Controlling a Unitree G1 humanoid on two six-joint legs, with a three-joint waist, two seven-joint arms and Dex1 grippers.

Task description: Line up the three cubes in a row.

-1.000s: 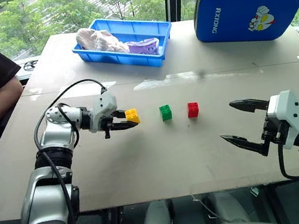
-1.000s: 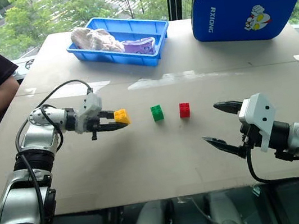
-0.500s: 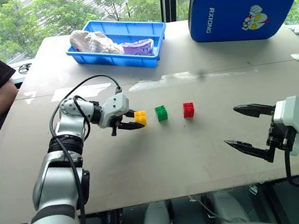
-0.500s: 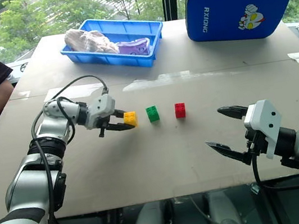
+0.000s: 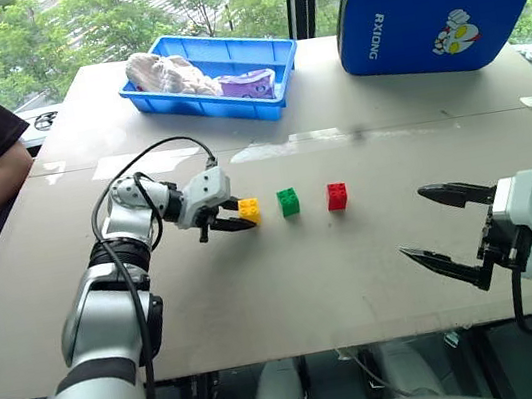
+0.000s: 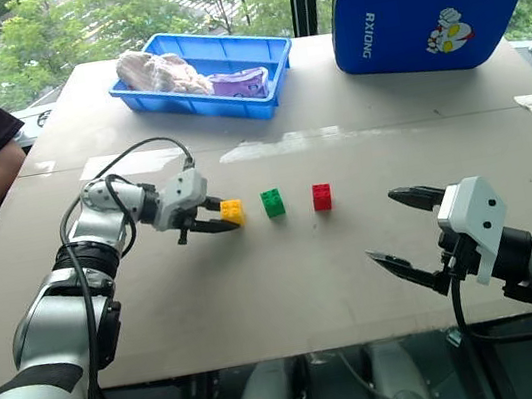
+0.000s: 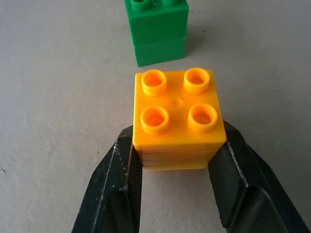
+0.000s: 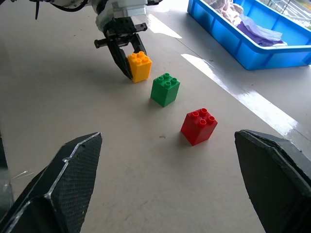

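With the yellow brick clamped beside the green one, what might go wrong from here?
1. The left gripper is shut on the yellow studded plastic brick, close to the green studded brick; opening or withdrawing carelessly might drag it askew.
2. The gap from green to the red studded brick looks wider, so spacing may end up uneven.
3. The open right gripper hovers nearby, low risk.

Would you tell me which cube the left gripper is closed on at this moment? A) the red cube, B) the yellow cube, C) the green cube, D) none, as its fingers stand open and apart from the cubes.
B: the left gripper has its black fingers pressed against both sides of the yellow cube, while the green cube and red cube stand free beside it.
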